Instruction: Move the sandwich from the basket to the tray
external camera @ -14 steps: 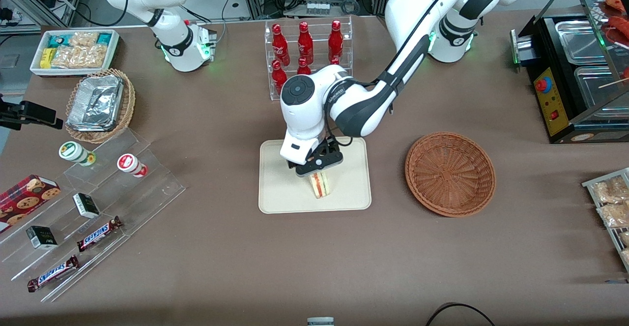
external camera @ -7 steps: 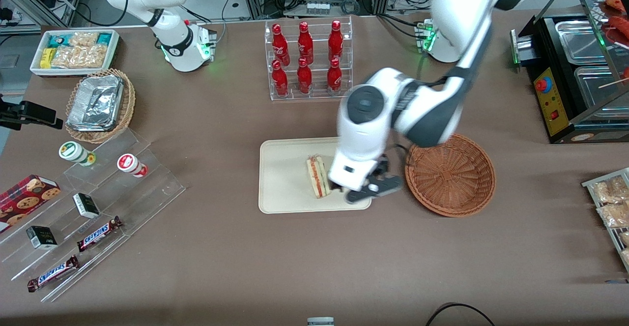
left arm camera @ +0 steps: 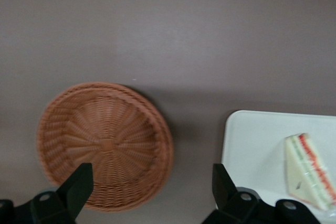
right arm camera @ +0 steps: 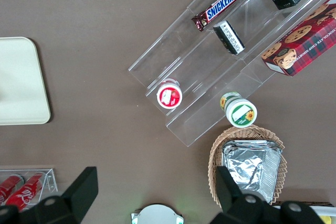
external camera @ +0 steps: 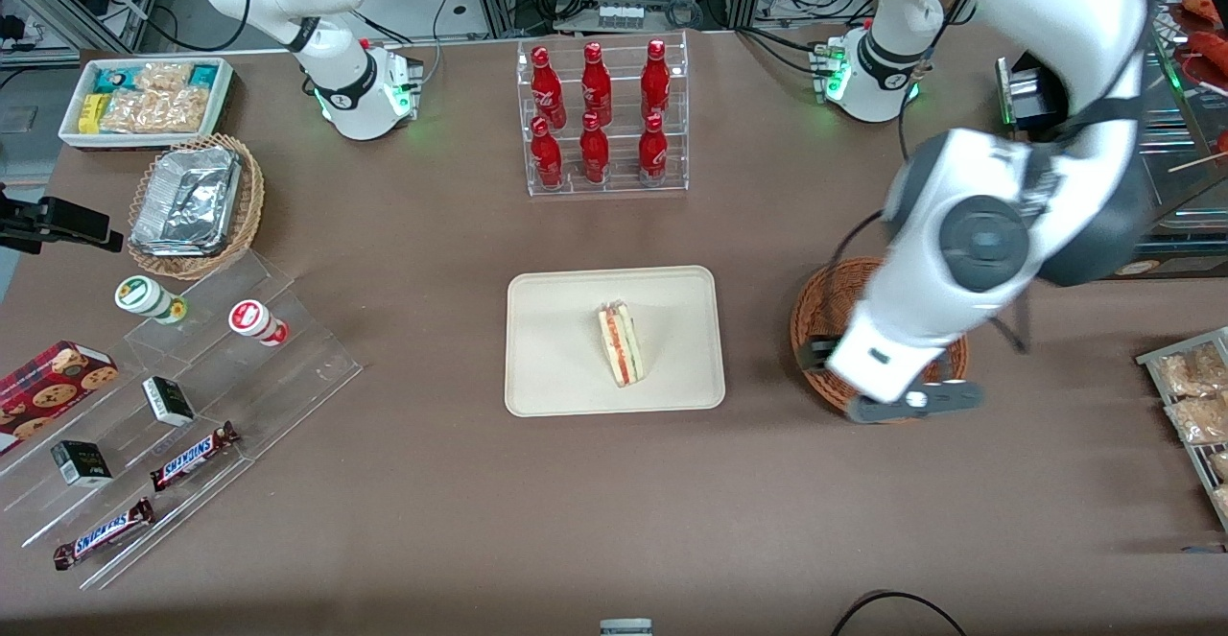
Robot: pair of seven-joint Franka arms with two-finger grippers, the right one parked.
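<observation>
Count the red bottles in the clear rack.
6, all in the clear rack: three on the upper step, three on the lower step. None seems hidden. The open claw hangs over the basket, away from them.

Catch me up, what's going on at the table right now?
The sandwich lies on the tray, free of any grip. The left arm's gripper is open and empty, up above the table at the basket, which has nothing in it. The basket sits beside the tray, toward the working arm's end. The placing looks done.
</observation>
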